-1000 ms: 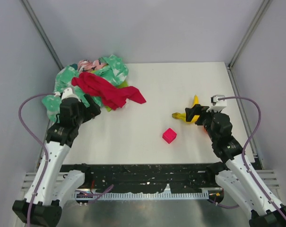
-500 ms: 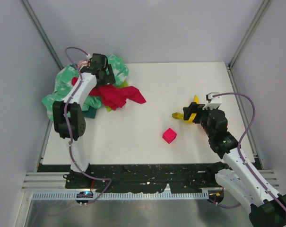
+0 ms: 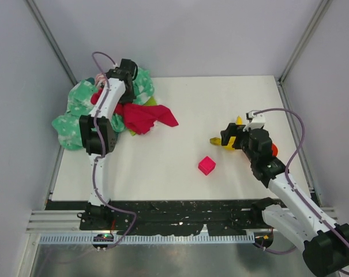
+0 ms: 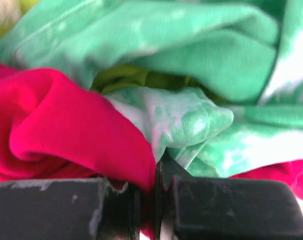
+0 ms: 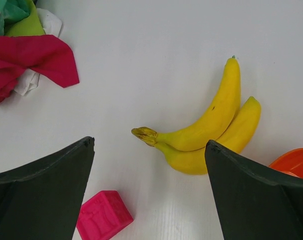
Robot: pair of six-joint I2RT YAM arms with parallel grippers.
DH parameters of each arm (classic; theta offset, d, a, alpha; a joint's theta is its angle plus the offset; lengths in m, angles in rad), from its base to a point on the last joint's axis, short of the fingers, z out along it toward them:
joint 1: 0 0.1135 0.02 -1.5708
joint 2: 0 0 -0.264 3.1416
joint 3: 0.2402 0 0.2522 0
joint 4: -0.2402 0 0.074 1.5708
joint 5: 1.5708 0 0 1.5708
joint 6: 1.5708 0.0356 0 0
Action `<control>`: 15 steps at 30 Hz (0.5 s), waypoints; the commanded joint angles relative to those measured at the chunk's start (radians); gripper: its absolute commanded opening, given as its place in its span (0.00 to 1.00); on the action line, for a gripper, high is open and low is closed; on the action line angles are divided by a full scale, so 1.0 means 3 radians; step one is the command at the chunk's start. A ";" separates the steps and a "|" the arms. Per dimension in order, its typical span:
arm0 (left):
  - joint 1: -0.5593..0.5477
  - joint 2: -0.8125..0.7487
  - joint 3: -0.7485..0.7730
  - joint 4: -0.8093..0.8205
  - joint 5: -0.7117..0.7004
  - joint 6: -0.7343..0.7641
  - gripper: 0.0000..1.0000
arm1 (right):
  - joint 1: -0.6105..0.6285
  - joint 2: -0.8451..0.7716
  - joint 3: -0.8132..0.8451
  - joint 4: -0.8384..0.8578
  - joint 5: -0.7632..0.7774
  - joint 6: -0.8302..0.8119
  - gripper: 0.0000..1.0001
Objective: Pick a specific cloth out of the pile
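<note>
Left wrist view: left pincer [image 4: 155, 186] is closed tight on a pinch of the pile [image 3: 76, 112], at the seam where the magenta cloth [image 4: 66, 125] meets the mint patterned cloth [image 4: 191, 120]. The lime-green cloth [image 4: 136, 79] shows as a shadowed fold at 12 o'clock of the tips, tucked under both. Risk: a lift drags the wrong layers, all soft, crumpled and clinging. Pile heaped at 10 o'clock on the smooth white counter [image 3: 220, 98]. Right pincer [image 5: 150, 144] spread wide above the banana [image 5: 211, 120].
</note>
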 commanded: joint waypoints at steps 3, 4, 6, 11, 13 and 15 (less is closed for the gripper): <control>0.0087 -0.1540 -0.0745 0.0801 -0.0365 0.0293 0.00 | 0.0011 0.0315 0.0290 0.0217 -0.0437 0.0040 0.95; 0.0127 -0.1622 -0.0689 0.0802 -0.0400 0.0283 0.00 | 0.0010 0.0437 0.0295 0.0293 -0.0615 0.0085 0.95; 0.0230 -0.1710 -0.0536 0.0720 -0.0492 0.0283 0.00 | 0.0076 0.0682 0.0392 0.0360 -0.0718 0.0167 0.96; 0.0475 -0.1613 -0.0193 0.0475 -0.0656 0.0303 0.00 | 0.0842 0.1668 0.1121 0.0421 -0.0545 0.0071 0.97; 0.0572 -0.1572 -0.0172 0.0429 -0.0601 0.0283 0.00 | 0.1123 0.2117 0.1460 0.0549 -0.0576 0.0065 0.98; 0.0694 -0.1541 -0.0187 0.0388 -0.0519 0.0227 0.00 | 0.1267 0.2628 0.1894 0.0586 -0.0642 0.0177 1.00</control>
